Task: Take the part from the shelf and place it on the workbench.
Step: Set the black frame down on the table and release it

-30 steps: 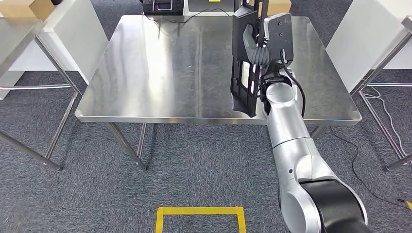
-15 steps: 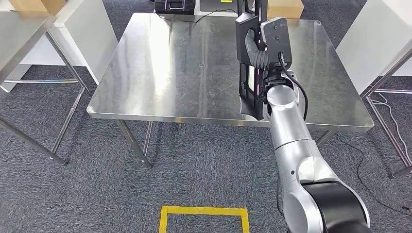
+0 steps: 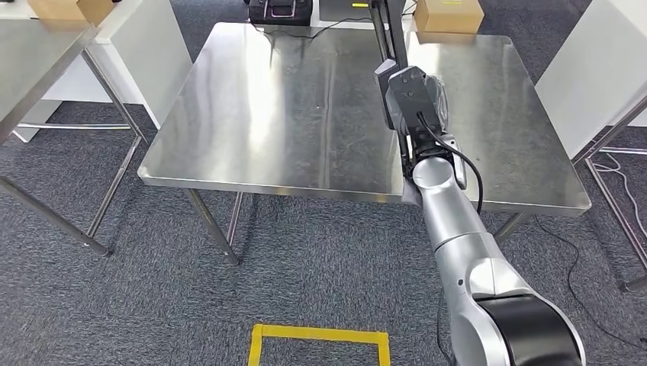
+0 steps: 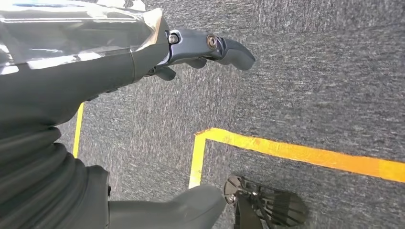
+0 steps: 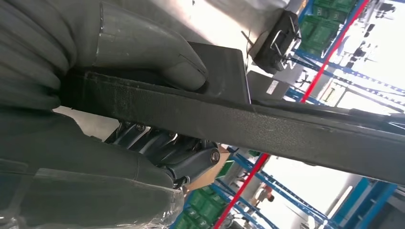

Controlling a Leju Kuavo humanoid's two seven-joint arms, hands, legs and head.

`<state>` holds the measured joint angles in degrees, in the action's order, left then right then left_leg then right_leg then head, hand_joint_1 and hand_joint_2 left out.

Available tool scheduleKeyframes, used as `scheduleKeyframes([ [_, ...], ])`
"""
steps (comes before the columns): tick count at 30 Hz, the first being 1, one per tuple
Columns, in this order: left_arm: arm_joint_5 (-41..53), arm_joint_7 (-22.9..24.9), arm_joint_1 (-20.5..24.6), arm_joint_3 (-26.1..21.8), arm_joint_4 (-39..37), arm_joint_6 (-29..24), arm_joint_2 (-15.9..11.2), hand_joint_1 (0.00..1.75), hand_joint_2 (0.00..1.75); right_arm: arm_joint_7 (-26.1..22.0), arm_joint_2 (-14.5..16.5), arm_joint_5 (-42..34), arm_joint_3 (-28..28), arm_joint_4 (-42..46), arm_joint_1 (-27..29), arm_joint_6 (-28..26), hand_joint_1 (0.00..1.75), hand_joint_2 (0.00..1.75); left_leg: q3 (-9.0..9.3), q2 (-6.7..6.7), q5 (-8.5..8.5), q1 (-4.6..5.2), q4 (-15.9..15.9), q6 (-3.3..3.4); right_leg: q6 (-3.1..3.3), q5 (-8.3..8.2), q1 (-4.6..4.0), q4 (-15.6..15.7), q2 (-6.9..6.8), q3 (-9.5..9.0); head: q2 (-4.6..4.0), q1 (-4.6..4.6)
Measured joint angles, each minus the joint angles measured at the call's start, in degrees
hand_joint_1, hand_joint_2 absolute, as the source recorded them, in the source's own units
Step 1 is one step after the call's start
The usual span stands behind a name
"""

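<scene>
Brushed steel makes up the large square workbench surface [image 3: 290, 114] across the upper middle of the head view, its top bare from the left edge to the centre. Its front edge runs along the mid-frame, its right corner sits at the right of the frame, and grey carpet floor [image 3: 229, 297] spreads open below it. A second steel table [image 3: 30, 53] stands in the upper left, well apart from the surface, with a gap of carpet between them. White panels [image 3: 603, 69] close off the upper right. At the far edge of the surface sit a brown cardboard box [image 3: 449, 15] and a black wire-handled case [image 3: 279, 11]. A yellow tape rectangle [image 3: 320, 335] marks the floor at lower centre.

The silver right arm [image 3: 458, 236] reaches up from the lower right over the front edge of the surface. Its right hand [image 3: 416, 103] grasps the long black textured plastic part [image 3: 389, 30], which stands roughly upright above the right half of the surface; in the right wrist view the thick grey thumb presses one face of the part [image 5: 239, 124] and the dark fingers [image 5: 167, 148] clamp the other.

The left hand [image 4: 191, 47] hangs over the carpet, released, holding nothing.
</scene>
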<state>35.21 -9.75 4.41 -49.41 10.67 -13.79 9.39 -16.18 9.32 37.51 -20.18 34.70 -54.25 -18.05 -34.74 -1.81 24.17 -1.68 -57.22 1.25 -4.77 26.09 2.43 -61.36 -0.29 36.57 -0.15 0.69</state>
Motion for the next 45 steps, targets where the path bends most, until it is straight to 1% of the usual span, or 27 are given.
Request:
scheduleKeyframes([
  [2, 0.0, 0.0, 0.0, 0.0, 0.0, 0.0, -0.1, 0.00, 1.75, -0.2, -0.1, 0.1, 0.0, -0.5, 0.1, -0.2, 1.75, 1.75, -0.16, -0.09, 0.65, 0.01, -0.7, -1.05, 0.51, -0.87, -0.02, 3.0, 0.15, -1.60, 0.00, -0.02],
  [4, 0.0, 0.1, -0.1, 0.0, 0.0, 0.0, -0.1, 0.00, 1.75, -0.2, -0.2, 0.2, 0.0, -1.0, 0.2, -0.4, 1.75, 1.75, -0.02, -0.11, 0.84, -0.15, -0.6, -1.56, 1.90, -0.59, -0.35, 2.6, 0.26, -1.62, 0.00, 0.02],
  [6, -0.1, 0.2, -0.1, 0.0, 0.0, 0.0, 0.0, 0.00, 1.75, -0.4, -0.4, 0.2, 0.1, -1.3, 0.2, -0.5, 1.75, 1.75, -0.56, 0.41, 1.59, -0.41, -1.7, -1.91, 2.87, -0.37, -0.42, 2.5, 0.32, -1.86, 0.00, 0.06],
  [8, -0.1, 0.3, -0.1, -0.1, 0.0, -0.1, 0.0, 0.00, 1.75, -0.7, -0.4, 0.4, 0.1, -1.5, 0.0, -0.5, 1.75, 1.75, -3.45, 1.24, 3.84, -0.48, -7.3, -2.08, 3.67, 0.00, -0.62, 2.5, 0.37, -2.38, 0.00, 0.12],
  [10, -0.1, 0.3, -0.1, -0.2, 0.0, -0.1, 0.0, 0.00, 1.75, -0.9, -0.5, 0.8, 0.1, -1.9, 0.0, -0.6, 1.75, 1.75, -7.95, 1.58, 6.04, -0.36, -14.9, -1.92, 4.42, 0.53, -1.21, 2.5, 0.35, -2.99, 0.00, 0.11],
  [11, -0.1, 0.3, -0.2, -0.3, 0.0, -0.1, 0.0, 0.00, 1.75, -0.9, -0.6, 0.9, 0.1, -2.1, 0.0, -0.6, 1.75, 1.75, -9.63, 1.61, 5.99, -0.21, -17.0, -1.63, 4.76, 0.84, -1.57, 2.5, 0.34, -3.35, 0.00, 0.11],
  [12, -0.1, 0.3, -0.2, -0.4, 0.0, -0.1, 0.0, 0.00, 1.75, -0.9, -0.6, 1.1, 0.1, -2.3, 0.1, -0.6, 1.75, 1.75, -10.30, 1.61, 4.84, 0.05, -17.0, -1.11, 5.04, 1.18, -1.95, 2.5, 0.34, -3.76, 0.00, 0.11],
  [13, -0.1, 0.4, -0.3, -0.5, 0.0, -0.1, 0.1, 0.00, 1.75, -0.9, -0.7, 1.3, 0.1, -2.4, 0.1, -0.7, 1.75, 1.75, -9.84, 1.61, 2.71, 0.46, -14.7, -0.30, 5.26, 1.54, -2.34, 2.6, 0.35, -4.24, 0.00, 0.10],
  [15, -0.1, 0.4, -0.3, -0.6, 0.0, -0.1, -0.1, 0.00, 1.75, -0.9, -0.7, 1.8, 0.0, -2.5, 0.0, -0.9, 1.75, 1.75, -7.02, 1.81, -1.48, 1.58, -7.3, 2.04, 5.47, 2.28, -2.95, 2.7, 0.34, -5.21, 0.00, -0.05],
  [17, -0.1, 0.4, -0.2, -0.6, 0.0, -0.1, -0.1, 0.00, 1.75, -0.8, -0.7, 2.1, 0.0, -2.5, -0.3, -1.0, 1.75, 1.75, -4.57, 2.12, -2.44, 2.57, -2.7, 3.88, 5.19, 2.75, -2.97, 3.3, 0.26, -5.80, 0.00, -0.28],
  [19, -0.1, 0.4, -0.2, -0.6, 0.0, -0.2, 0.0, 0.00, 1.75, -0.6, -0.7, 2.4, -0.1, -2.6, -0.3, -1.0, 1.75, 1.75, -3.01, 2.08, -1.96, 3.09, -0.8, 4.57, 4.28, 2.37, -2.82, 3.5, 0.09, -6.42, 0.00, -0.24],
  [21, -0.1, 0.4, -0.3, -0.6, 0.0, -0.3, 0.1, 0.00, 1.75, -0.4, -0.7, 2.7, -0.3, -2.6, -0.2, -1.1, 1.75, 1.75, -0.99, 1.87, -2.19, 2.88, 1.3, 4.68, 3.60, 2.24, -2.78, 2.5, 0.07, -6.39, 0.00, -0.15],
  [23, -0.1, 0.4, -0.2, -0.6, 0.0, -0.3, 0.2, 0.00, 1.75, -0.3, -0.8, 2.8, -0.4, -2.7, -0.5, -1.1, 1.75, 1.75, 0.54, 1.71, -2.27, 2.39, 2.6, 4.47, 3.45, 3.31, -2.58, -2.0, 0.27, -3.78, 0.00, -0.16],
  [26, -0.1, 0.4, -0.1, -0.6, 0.0, -0.2, 0.4, 0.00, 1.75, -0.1, -1.1, 3.0, -0.5, -2.9, -0.3, -1.1, 1.75, 1.75, 1.30, 1.23, -1.41, 1.87, 2.7, 3.57, 2.94, 5.95, -1.83, -10.6, 0.39, 2.65, 0.00, -0.16],
  [27, 0.0, 0.5, -0.2, -0.6, 0.0, -0.2, 0.5, 0.00, 1.75, 0.1, -1.2, 3.1, -0.5, -3.0, 0.0, -1.1, 1.75, 1.75, 1.61, 1.01, -1.02, 1.60, 2.6, 3.06, 2.29, 5.58, -1.43, -10.6, 0.38, 3.59, 0.00, -0.19],
  [28, 0.0, 0.5, -0.2, -0.7, 0.0, -0.2, 0.6, 0.00, 1.75, 0.2, -1.3, 3.2, -0.5, -3.0, 0.2, -1.1, 1.75, 1.75, 1.94, 0.82, -0.59, 1.28, 2.4, 2.53, 1.28, 4.03, -0.98, -8.5, 0.36, 3.50, 0.00, -0.21],
  [30, 0.1, 0.5, -0.4, -0.7, 0.0, -0.3, 0.6, 0.00, 1.75, 0.3, -1.5, 3.5, -0.5, -3.1, 0.3, -1.1, 1.75, 1.75, 2.47, 0.59, 0.53, 0.74, 1.7, 1.28, -1.00, -0.73, -0.17, -1.0, 0.35, 1.56, 0.00, -0.26],
  [31, 0.2, 0.5, -0.3, -0.7, 0.0, -0.3, 0.6, 0.00, 1.75, 0.4, -1.6, 3.6, -0.6, -3.1, 0.3, -1.1, 1.75, 1.75, 2.51, 0.54, 1.09, 0.59, 1.2, 0.70, -1.19, -1.89, -0.14, 2.0, 0.37, 0.78, 0.00, -0.36],
  [32, 0.4, 0.5, -0.3, -0.7, 0.0, -0.3, 0.5, 0.00, 1.75, 0.4, -1.6, 3.9, -0.7, -3.1, 0.4, -1.1, 1.75, 1.75, 2.36, 0.53, 1.63, 0.58, 0.7, 0.16, -0.64, -2.51, -0.18, 3.6, 0.37, 0.20, 0.00, -0.35],
  [34, 0.7, 0.6, -0.3, -0.6, 0.0, -0.3, 0.5, 0.00, 1.75, 0.8, -1.7, 4.4, -0.8, -3.1, 0.3, -1.3, 1.75, 1.75, 2.27, 0.56, 2.30, 0.53, 0.1, -0.52, 1.58, -1.95, -0.43, 3.6, 0.43, -0.13, 0.00, -0.12],
  [35, 0.9, 0.6, -0.4, -0.6, 0.0, -0.2, 0.5, 0.00, 1.75, 1.1, -1.7, 4.7, -0.8, -3.0, 0.2, -1.5, 1.75, 1.75, 2.32, 0.63, 2.56, 0.47, -0.1, -0.76, 2.32, -2.06, -0.33, 3.4, 0.46, -0.59, 0.00, 0.06],
  [37, 1.2, 0.6, -0.3, -0.6, 0.0, -0.2, 0.5, 0.00, 1.75, 1.9, -1.8, 5.2, -0.9, -2.9, -0.2, -1.7, 1.75, 1.75, 1.18, 1.07, 2.80, 0.28, -2.8, -1.16, 3.13, -1.67, -0.26, 3.4, 0.49, -1.43, 0.00, 0.22],
  [40, 1.3, 0.5, -0.3, -0.6, 0.0, -0.1, 0.4, 0.00, 1.75, 2.4, -2.0, 5.6, -0.9, -2.9, -0.1, -1.7, 1.75, 1.75, -5.97, 1.62, 5.50, 0.23, -13.8, -1.69, 4.07, -0.92, -0.52, 3.4, 0.52, -2.37, 0.00, 0.31],
  [41, 1.3, 0.5, -0.3, -0.6, 0.0, -0.1, 0.4, 0.00, 1.75, 2.5, -2.1, 5.7, -0.9, -2.9, 0.0, -1.7, 1.75, 1.75, -8.23, 1.64, 6.56, 0.24, -16.5, -1.70, 4.27, -0.61, -0.66, 3.4, 0.59, -2.65, 0.00, 0.31],
  [42, 1.3, 0.5, -0.4, -0.6, 0.0, -0.1, 0.4, 0.00, 1.75, 2.6, -2.1, 5.9, -0.9, -2.9, 0.1, -1.7, 1.75, 1.75, -9.52, 1.64, 6.69, 0.27, -17.3, -1.54, 4.37, -0.26, -0.82, 3.4, 0.65, -3.05, 0.00, 0.31],
  [43, 1.4, 0.5, -0.4, -0.6, 0.0, -0.1, 0.4, 0.00, 1.75, 3.0, -2.1, 6.2, -0.9, -2.9, 0.2, -1.8, 1.75, 1.75, -9.65, 1.64, 5.49, 0.35, -15.9, -1.19, 4.38, 0.13, -0.96, 3.5, 0.71, -3.56, 0.00, 0.30],
  [45, 1.6, 0.6, -0.4, -0.6, 0.0, -0.1, 0.3, 0.00, 1.75, 4.4, -2.2, 7.9, -0.9, -3.0, 0.2, -2.3, 1.75, 1.75, -7.19, 1.66, 0.39, 0.76, -8.4, 0.07, 4.33, 0.95, -1.20, 3.5, 0.75, -4.71, 0.00, 0.28],
])
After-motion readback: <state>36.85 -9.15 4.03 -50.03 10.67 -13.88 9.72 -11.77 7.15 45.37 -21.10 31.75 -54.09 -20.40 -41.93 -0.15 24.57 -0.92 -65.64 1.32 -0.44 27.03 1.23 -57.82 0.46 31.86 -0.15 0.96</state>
